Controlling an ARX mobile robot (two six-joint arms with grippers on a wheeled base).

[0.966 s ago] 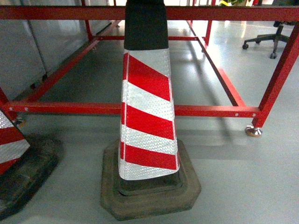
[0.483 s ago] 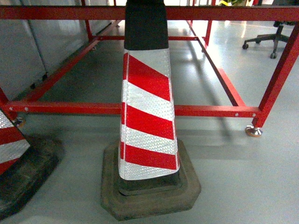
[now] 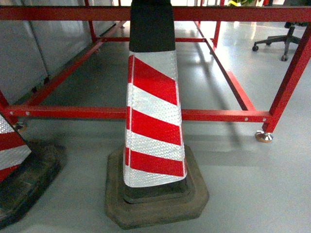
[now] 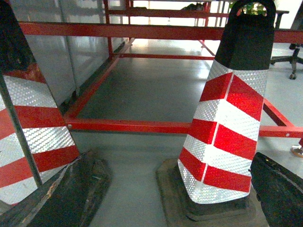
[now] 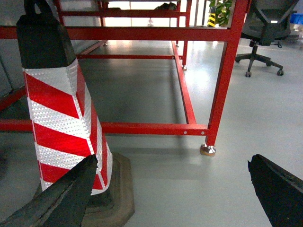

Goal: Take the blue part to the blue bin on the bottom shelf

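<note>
1. Head view: red-and-white striped traffic cone [image 3: 153,121] dead centre, black top, sitting upright on a dark rubber base [image 3: 155,199] on the grey floor [image 3: 252,184].
2. Second cone [image 3: 10,145], same stripes, cut off by the left edge of the head view; its dark base sits near the centre cone's base but apart from it.
3. Behind both cones: red steel frame [image 3: 214,115], low horizontal rail running across, upright leg on the right ending in a metal foot [image 3: 264,137] on the floor.
4. Office chair [image 3: 279,39] at far right, beyond the frame.
5. Grey panels [image 3: 29,53] along the left side behind the frame.
6. Left gripper [image 4: 170,208]: both dark fingers show at the bottom corners of the left wrist view, spread wide, nothing between them but floor, the cones' bases and the centre cone's striped lower part. Fingers empty.
7. Right gripper [image 5: 175,203]: same picture in the right wrist view, fingertips [image 5: 71,194] far apart, only floor and part of the centre cone and its base between them. Empty.
8. Neither gripper appears in the head view.
9. Blue part, blue bin, bottom shelf: not in any of the three views. Cannot tell their location from here.
10. Plant [image 5: 222,12] visible at far back in the right wrist view, beside the red upright.
</note>
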